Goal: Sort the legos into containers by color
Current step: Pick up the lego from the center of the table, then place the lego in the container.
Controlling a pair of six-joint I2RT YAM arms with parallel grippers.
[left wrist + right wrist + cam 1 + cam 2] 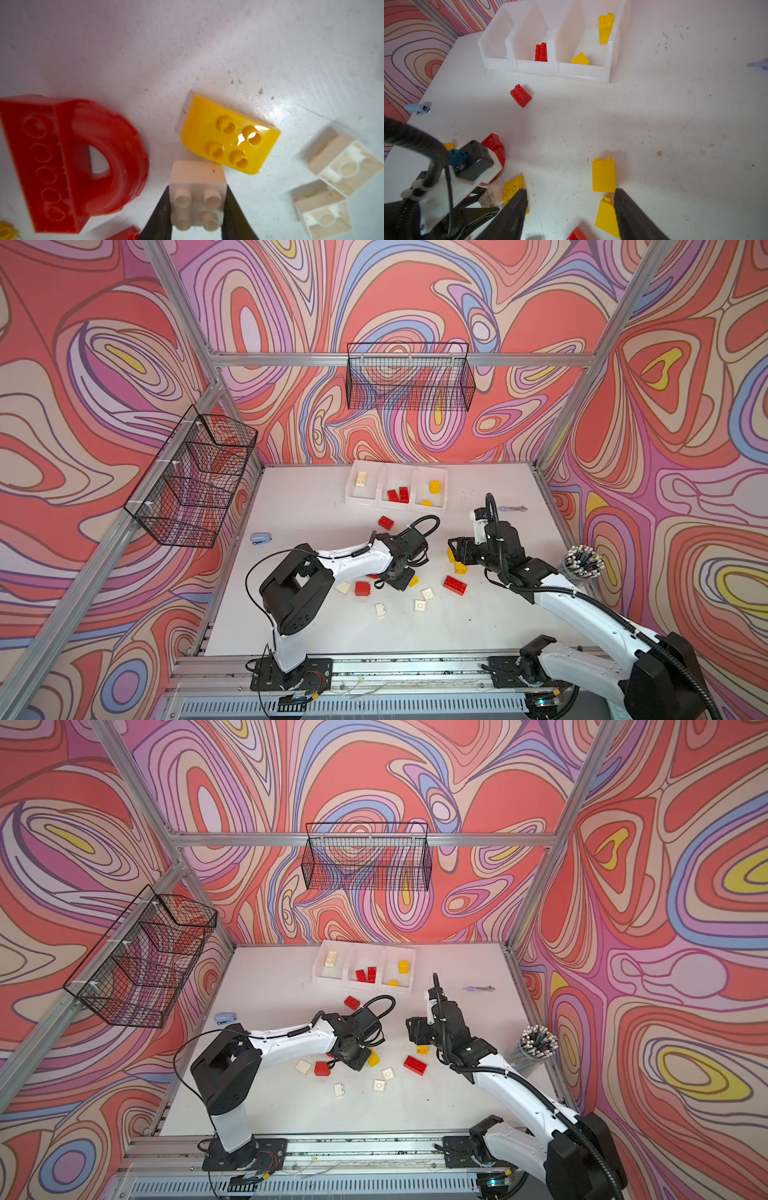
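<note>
The bench (316,626) carries three bins (360,499) at upper centre of both top views, well apart from the loose bricks (454,585) at mid-frame, so a weak hold could fail on the way. The red arch (52,166) and a yellow brick (226,135) crowd the white brick (197,199) clamped in the left jaws; lifting could drag them. The right jaws, half open and empty, could bump the left arm (357,558) nearby.

Both top views overlook the table (311,510) (from high); wrist cameras sit close.
</note>
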